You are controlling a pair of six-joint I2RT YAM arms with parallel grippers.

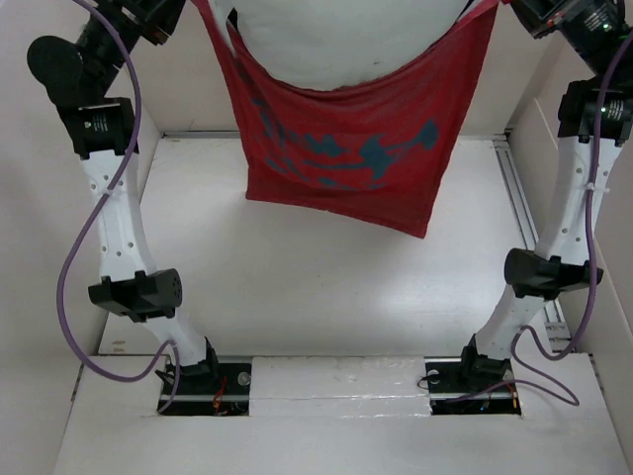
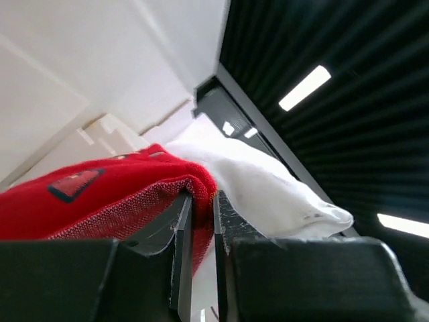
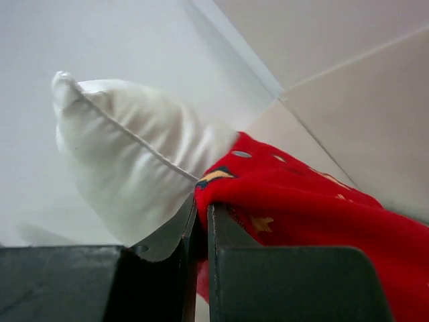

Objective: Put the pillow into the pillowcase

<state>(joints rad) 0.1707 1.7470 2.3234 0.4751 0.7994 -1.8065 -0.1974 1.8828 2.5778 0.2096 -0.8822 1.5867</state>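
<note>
Seating the pillow (image 1: 336, 40) in the pillowcase (image 1: 346, 158)
My left tool (image 2: 201, 201) and right tool (image 3: 201, 208) are clamping its mouth at twelve o'clock; the pillow is poking out, so a shake seems next.

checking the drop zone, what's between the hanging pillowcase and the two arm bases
Only bare white table, from under the pillowcase down to the near edge; the top view shows it.
</note>
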